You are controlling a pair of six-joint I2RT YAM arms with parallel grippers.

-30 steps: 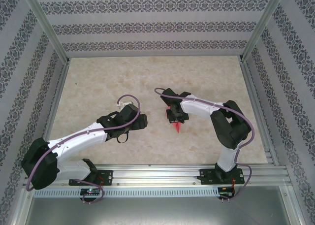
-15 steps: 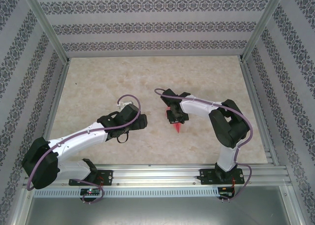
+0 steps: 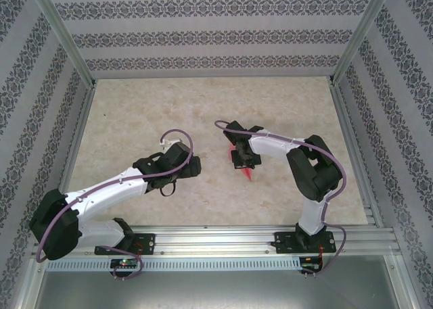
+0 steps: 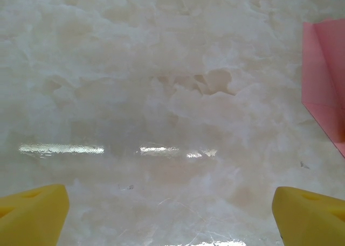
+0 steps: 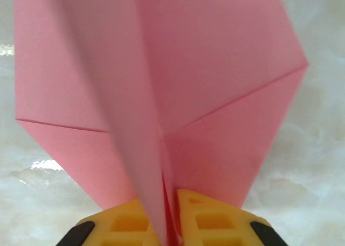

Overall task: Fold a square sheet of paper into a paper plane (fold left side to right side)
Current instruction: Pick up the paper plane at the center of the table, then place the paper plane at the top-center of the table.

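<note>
As you can see, right claw (image 5: 171, 216): clamped on the paper plane (image 5: 215, 84) at its centre fold
left claw (image 4: 171, 216): spread wide, low over the surface (image 4: 135, 68)

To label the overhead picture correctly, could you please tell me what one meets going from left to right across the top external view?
From the left: left arm's base → left end effector → paper plane → right arm's base.
</note>
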